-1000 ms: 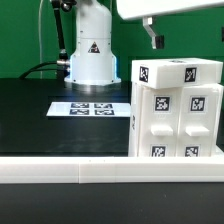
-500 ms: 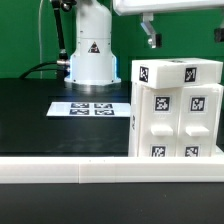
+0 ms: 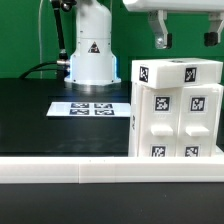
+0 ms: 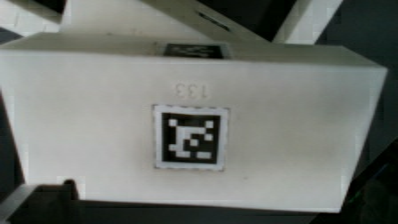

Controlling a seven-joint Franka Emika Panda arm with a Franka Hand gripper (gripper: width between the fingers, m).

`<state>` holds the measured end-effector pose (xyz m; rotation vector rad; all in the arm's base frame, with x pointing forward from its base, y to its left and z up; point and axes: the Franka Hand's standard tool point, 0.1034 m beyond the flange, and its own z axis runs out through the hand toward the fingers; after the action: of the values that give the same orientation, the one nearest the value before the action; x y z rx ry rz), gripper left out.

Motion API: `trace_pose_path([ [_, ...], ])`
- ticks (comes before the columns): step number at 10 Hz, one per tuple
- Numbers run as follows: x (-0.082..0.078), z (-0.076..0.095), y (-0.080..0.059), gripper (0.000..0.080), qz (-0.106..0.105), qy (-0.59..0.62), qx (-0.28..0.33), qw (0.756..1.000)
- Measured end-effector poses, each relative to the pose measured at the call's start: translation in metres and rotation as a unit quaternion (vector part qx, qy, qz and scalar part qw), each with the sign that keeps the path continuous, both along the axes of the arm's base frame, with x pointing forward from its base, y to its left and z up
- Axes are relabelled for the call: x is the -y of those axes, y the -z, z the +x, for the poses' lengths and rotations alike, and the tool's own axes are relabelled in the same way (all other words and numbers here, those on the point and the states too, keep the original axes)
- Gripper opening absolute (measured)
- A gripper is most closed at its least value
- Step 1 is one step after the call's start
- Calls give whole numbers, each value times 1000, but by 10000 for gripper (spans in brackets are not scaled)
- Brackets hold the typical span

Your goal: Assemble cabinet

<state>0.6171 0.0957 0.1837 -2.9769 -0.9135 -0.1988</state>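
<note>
The cabinet (image 3: 175,110) is a large white box with black-and-white tags, standing upright on the black table at the exterior view's right. My gripper (image 3: 185,38) hangs a little above its top, open and empty, with its two fingers spread less wide than the cabinet's top. In the wrist view the cabinet's top face (image 4: 196,110) fills the picture, with one tag in its middle. One dark finger (image 4: 54,200) shows at its edge. The gripper touches nothing.
The marker board (image 3: 90,108) lies flat on the black table beside the cabinet, toward the exterior view's left. The robot's white base (image 3: 90,55) stands behind it. A white rail (image 3: 90,172) runs along the table's front edge.
The gripper has turned in place and still sits over the cabinet's top, with both fingers in view. The cabinet has not moved.
</note>
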Motion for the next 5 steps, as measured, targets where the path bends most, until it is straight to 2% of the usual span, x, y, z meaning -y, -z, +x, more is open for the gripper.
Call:
trace_pose_path([
  [2, 1, 0, 0, 797, -8, -54, 3, 998],
  [4, 4, 0, 3, 797, -33, -179, 9, 983],
  [5, 3, 2, 4, 797, -39, -217, 9, 975],
])
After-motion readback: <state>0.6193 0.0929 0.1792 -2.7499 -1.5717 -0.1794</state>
